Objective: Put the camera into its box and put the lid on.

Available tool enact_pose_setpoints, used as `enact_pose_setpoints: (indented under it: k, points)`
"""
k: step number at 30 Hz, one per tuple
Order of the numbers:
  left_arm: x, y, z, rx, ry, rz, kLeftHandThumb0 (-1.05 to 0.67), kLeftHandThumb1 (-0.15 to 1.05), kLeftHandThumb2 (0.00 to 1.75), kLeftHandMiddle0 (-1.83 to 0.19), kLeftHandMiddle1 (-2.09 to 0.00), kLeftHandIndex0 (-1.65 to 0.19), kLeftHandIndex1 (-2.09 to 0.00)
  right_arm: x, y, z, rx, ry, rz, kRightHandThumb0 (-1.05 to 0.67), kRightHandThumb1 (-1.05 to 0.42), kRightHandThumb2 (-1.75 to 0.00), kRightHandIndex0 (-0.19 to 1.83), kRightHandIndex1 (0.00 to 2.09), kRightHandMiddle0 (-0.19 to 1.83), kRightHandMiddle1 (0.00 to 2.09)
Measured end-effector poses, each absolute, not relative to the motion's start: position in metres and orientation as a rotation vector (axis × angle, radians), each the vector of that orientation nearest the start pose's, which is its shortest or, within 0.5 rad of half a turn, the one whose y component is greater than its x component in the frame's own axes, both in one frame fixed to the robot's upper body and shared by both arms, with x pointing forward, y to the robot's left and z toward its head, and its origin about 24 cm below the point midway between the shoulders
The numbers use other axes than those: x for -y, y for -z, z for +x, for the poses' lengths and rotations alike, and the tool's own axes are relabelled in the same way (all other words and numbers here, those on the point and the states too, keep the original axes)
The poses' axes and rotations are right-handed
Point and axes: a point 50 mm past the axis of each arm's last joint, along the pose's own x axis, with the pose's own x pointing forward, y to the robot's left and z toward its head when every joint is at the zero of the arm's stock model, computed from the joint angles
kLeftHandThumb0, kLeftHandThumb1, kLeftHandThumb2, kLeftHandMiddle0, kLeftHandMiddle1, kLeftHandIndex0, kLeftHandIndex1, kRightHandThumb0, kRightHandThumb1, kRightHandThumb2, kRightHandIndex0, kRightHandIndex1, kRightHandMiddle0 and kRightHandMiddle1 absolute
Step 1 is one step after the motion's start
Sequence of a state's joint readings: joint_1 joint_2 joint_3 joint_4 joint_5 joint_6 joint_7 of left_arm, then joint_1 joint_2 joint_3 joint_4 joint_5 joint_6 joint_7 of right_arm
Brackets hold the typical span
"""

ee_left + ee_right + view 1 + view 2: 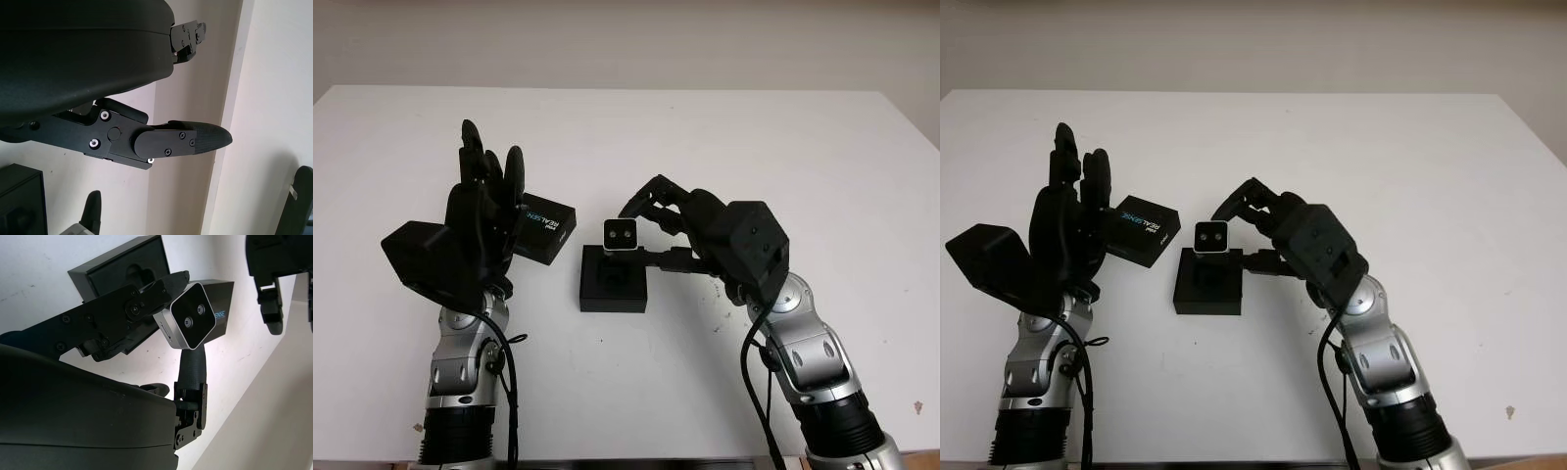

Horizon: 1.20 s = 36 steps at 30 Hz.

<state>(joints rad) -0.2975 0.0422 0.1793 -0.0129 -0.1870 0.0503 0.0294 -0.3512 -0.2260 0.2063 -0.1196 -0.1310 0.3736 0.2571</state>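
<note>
My right hand (628, 227) is shut on the small silver camera (622, 235), its two lenses facing me. It holds the camera just above the far edge of the open black box (613, 281), which lies at the table's middle with a moulded recess inside. In the right wrist view the camera (192, 322) is pinched between the fingers, with the box (120, 269) behind it. The black lid (548, 227), with printed lettering, lies to the left of the box. My left hand (489, 166) is open and raised upright, hiding the lid's left part.
The white table (754, 137) spreads wide behind and to both sides of the hands. Its far edge meets a pale wall. A few small dark specks mark the near corners.
</note>
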Motion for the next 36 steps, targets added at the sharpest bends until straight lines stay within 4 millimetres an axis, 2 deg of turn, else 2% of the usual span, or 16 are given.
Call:
enact_pose_setpoints:
  k: [7, 20, 36]
  points:
    - [-0.179, -0.120, 0.302, 0.259, -0.098, -0.188, -0.64, 1.05, 0.35, 0.19, -0.03, 0.19, -0.04, 0.111, -0.105, 0.305, 0.048, -0.429, -0.455, -0.33, -0.95, -0.05, 0.31, 0.06, 0.26, 1.87]
    - [-0.179, -0.120, 0.302, 0.258, -0.091, -0.185, -0.64, 1.05, 0.37, 0.19, -0.03, 0.19, -0.02, 0.106, -0.090, 0.307, -0.015, -0.428, -0.419, -0.33, -0.95, -0.05, 0.30, 0.05, 0.26, 1.83]
    - [-0.181, -0.119, 0.302, 0.256, -0.093, -0.189, -0.65, 1.05, 0.34, 0.19, -0.03, 0.18, -0.03, 0.103, -0.089, 0.305, -0.096, -0.450, -0.351, -0.35, -0.96, -0.05, 0.31, 0.06, 0.27, 1.85]
